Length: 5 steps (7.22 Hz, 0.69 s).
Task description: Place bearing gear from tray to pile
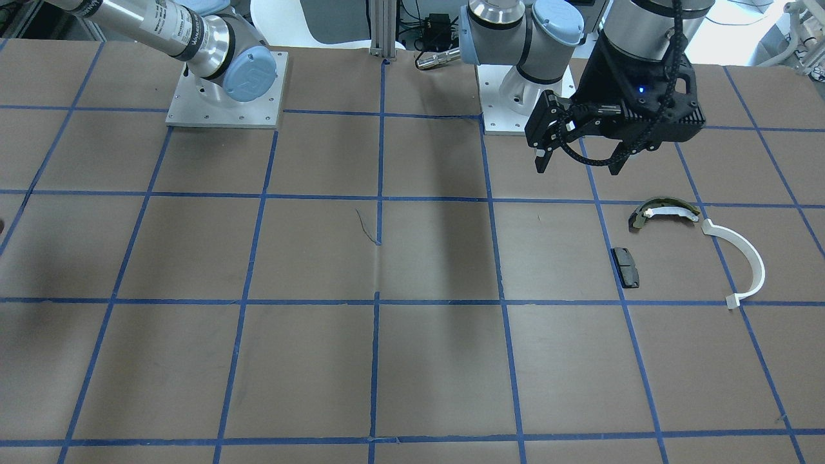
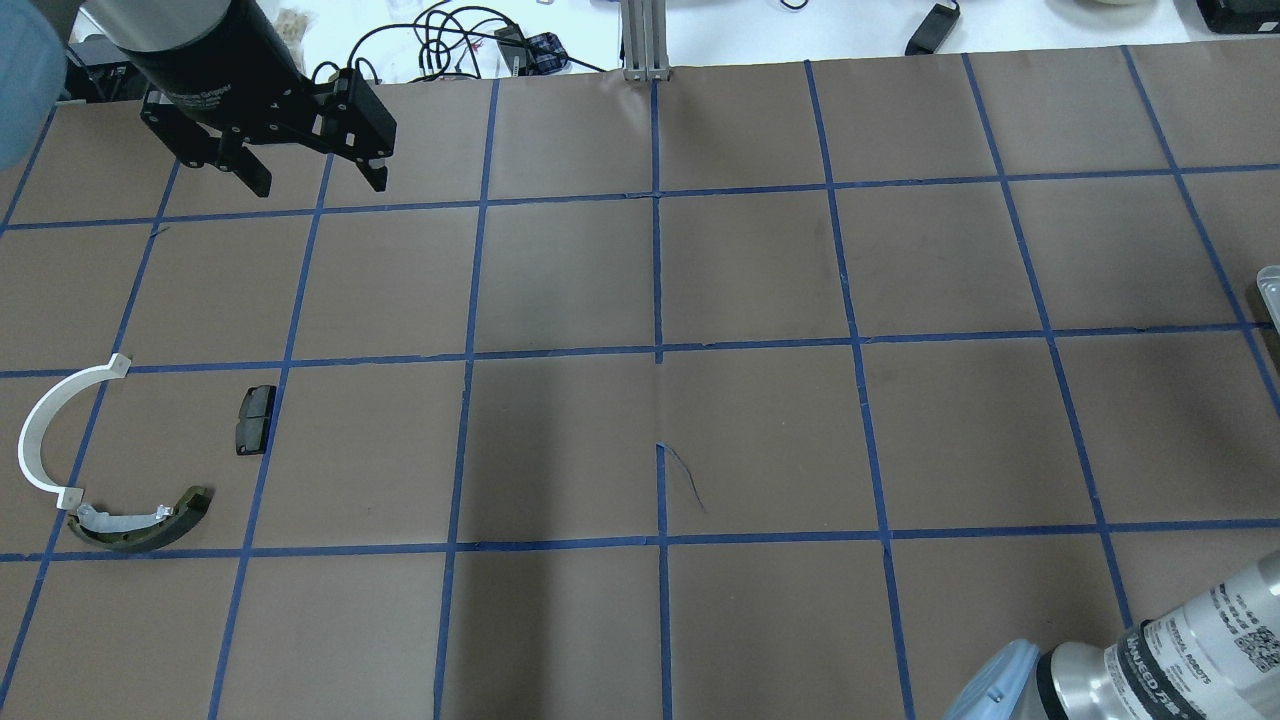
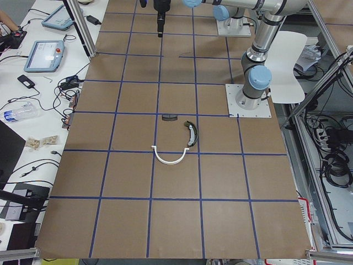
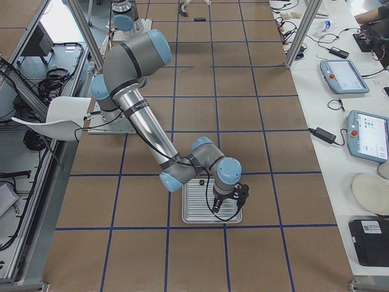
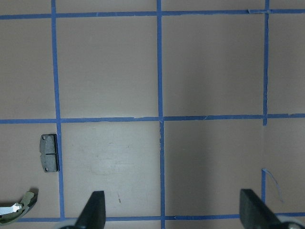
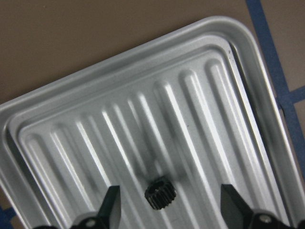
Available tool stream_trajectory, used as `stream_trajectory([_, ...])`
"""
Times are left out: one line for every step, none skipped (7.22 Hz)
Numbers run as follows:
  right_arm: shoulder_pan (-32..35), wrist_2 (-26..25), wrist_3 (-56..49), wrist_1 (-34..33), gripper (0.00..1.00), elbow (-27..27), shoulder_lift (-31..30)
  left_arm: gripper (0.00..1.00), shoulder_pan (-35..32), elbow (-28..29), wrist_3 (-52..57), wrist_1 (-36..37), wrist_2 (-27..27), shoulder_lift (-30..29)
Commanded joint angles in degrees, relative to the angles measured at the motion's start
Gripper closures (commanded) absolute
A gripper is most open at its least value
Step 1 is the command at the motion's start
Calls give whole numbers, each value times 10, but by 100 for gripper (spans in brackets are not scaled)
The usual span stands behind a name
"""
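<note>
The bearing gear (image 6: 160, 192) is a small black toothed wheel lying on the ribbed silver tray (image 6: 143, 86). My right gripper (image 6: 170, 202) is open just above the tray, with the gear between its fingers, nearer the left one. In the exterior right view the gripper (image 4: 230, 204) hangs over the tray (image 4: 197, 207). The pile lies far off on my left: a white half-ring (image 2: 40, 430), an olive-and-white shoe (image 2: 140, 522) and a black pad (image 2: 254, 420). My left gripper (image 2: 315, 185) is open and empty, raised beyond the pile.
Brown table (image 2: 660, 400) with a blue tape grid. My right arm's elbow (image 2: 1150, 660) shows at the overhead view's bottom right. The tray's corner (image 2: 1270, 285) peeks in at the right edge. The arm bases (image 1: 225, 90) stand at the robot side.
</note>
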Motion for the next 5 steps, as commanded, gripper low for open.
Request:
stream_trajectory([2, 1, 0, -1, 31, -1, 6, 0, 0, 0, 0, 0, 0, 0])
stream_trajectory([7, -2, 2, -1, 38, -1, 10, 0, 0, 0, 0, 0, 0, 0])
stream_trajectory([7, -4, 3, -1, 47, -1, 10, 0, 0, 0, 0, 0, 1, 0])
stream_trajectory([7, -4, 3, -1, 53, -1, 10, 0, 0, 0, 0, 0, 1, 0])
stream_trajectory([7, -5, 2, -1, 70, -1, 10, 0, 0, 0, 0, 0, 1, 0])
